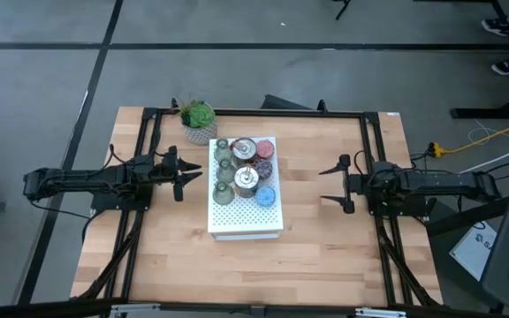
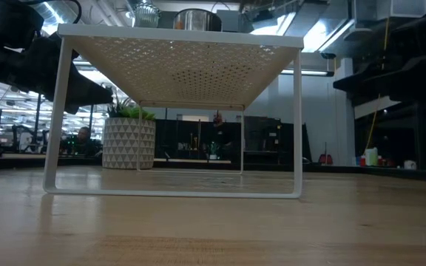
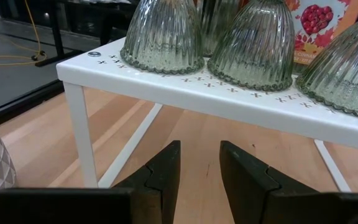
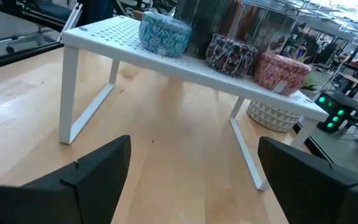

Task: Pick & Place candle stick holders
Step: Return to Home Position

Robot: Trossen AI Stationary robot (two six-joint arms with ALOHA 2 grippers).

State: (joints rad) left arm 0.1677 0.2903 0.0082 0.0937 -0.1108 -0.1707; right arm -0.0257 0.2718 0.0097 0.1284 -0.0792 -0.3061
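Left gripper (image 3: pixel 199 165): positioned just beside the left edge of the white perforated metal shelf (image 1: pixel 247 223), clear of it. The two fingers are parted by a narrow gap only. Nothing is held and nothing is touched.

Right gripper (image 4: pixel 193 163): positioned well apart from the shelf's right edge, above the light wooden table (image 1: pixel 325 256). The fingers are spread wide. Nothing is held.

All holders stand on the shelf top:
- Three olive-green ribbed glass holders (image 3: pixel 164 34) form a row along the side facing the left gripper.
- Two round silvery metal holders (image 1: pixel 246 179) occupy the middle.
- The pink patterned holder (image 4: pixel 283 70), dark purple patterned holder (image 4: pixel 231 53) and blue patterned holder (image 4: pixel 165 33) line the side facing the right gripper, apparently close together without touching.

A green plant in a white patterned pot (image 1: pixel 199 117) stands on the table near the shelf's far-left corner.
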